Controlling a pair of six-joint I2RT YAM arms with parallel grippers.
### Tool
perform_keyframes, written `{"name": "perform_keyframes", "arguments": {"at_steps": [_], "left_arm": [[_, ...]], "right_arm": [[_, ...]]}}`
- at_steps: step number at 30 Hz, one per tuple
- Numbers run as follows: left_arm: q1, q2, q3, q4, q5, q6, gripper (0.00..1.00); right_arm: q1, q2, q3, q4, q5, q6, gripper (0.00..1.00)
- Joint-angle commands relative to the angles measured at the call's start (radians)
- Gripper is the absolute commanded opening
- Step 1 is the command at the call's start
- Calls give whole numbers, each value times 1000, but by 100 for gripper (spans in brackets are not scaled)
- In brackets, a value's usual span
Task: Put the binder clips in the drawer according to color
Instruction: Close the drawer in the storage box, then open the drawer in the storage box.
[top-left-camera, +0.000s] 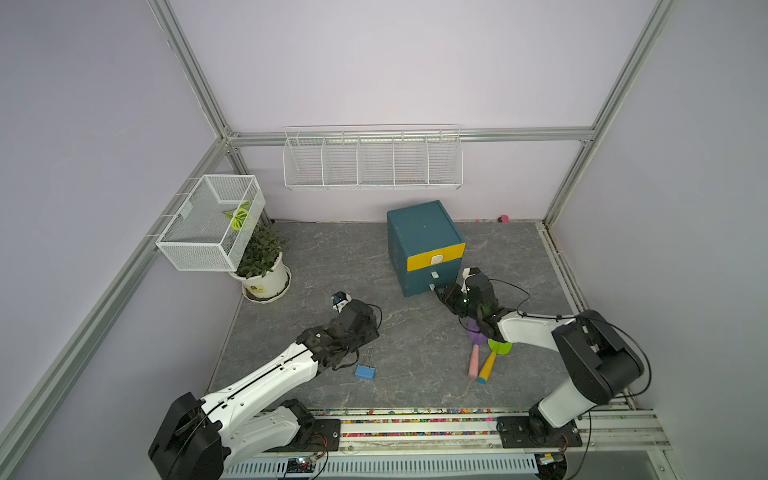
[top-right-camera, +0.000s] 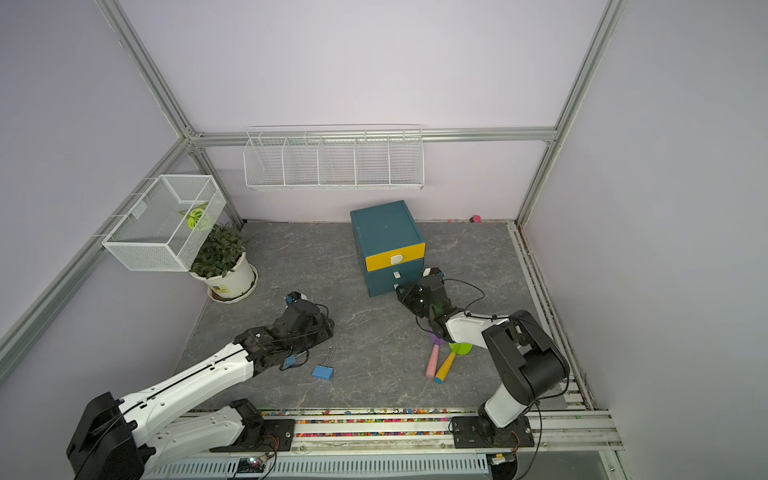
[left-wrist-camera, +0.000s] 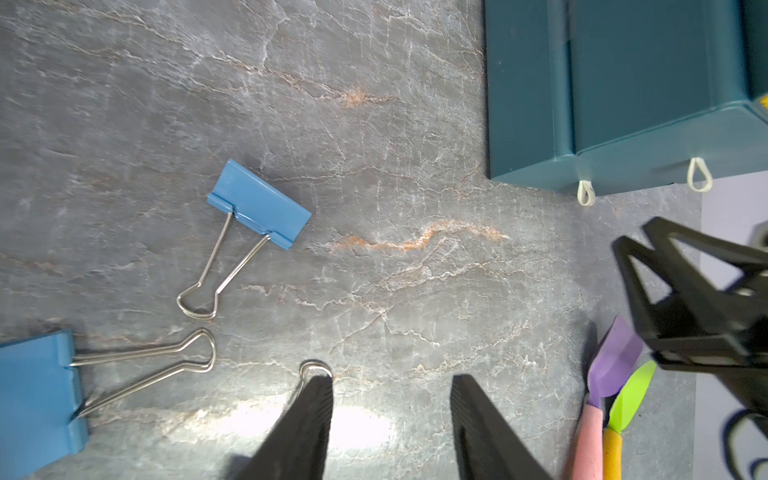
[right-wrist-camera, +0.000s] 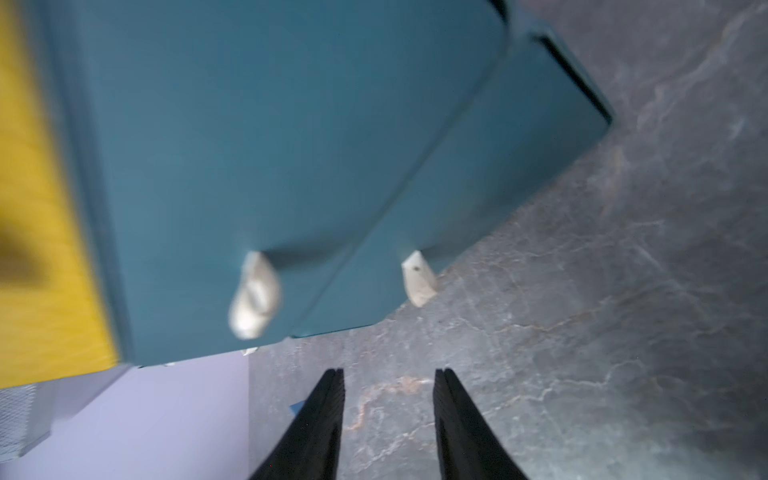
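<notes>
Lying on grey marbled bench (left-wrist-camera: 415, 124) near left claw (left-wrist-camera: 390, 378), small blue metal binder clips (left-wrist-camera: 259, 205) w/ silver wire handles: likely light, stiff, slick, so grip across body. Both claws part-open, empty; right claw (right-wrist-camera: 388, 372) at dark-teal drawer cabinet (right-wrist-camera: 270, 145).

Lilac walls (top-left-camera: 374, 62) enclose a grey marbled floor (top-left-camera: 332, 257); white wire baskets (top-left-camera: 372, 166) hang above.

Mid-frame the table (top-left-camera: 415, 353) lies bare and passable; the drawer cabinet (top-left-camera: 419, 232) blocks me above centre, toy shovels (top-left-camera: 473, 365) lower right, a blue binder clip (top-left-camera: 365, 372) lower centre.
</notes>
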Motion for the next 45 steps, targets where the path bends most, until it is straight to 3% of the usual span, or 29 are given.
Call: {"name": "perform_keyframes", "arguments": {"at_steps": [1,12,22,32,45], "left_arm": [[4,-23,4,-25,-2,-1,52],[3,-30,8,-28,-5,2,51],[3,-40,8,-35,-5,2,51],[3,-39,14,-40,-5,5,51],[3,-44,5,-36,-1,1,50]], "right_arm": [[5,63,-5,125,2,32,42],[-16,187,51,215,12,59,42],[-31,230,70,262,10,93,32],[-18,254,82,295,14,144,32],[-10,217,60,258,58,155,0]]}}
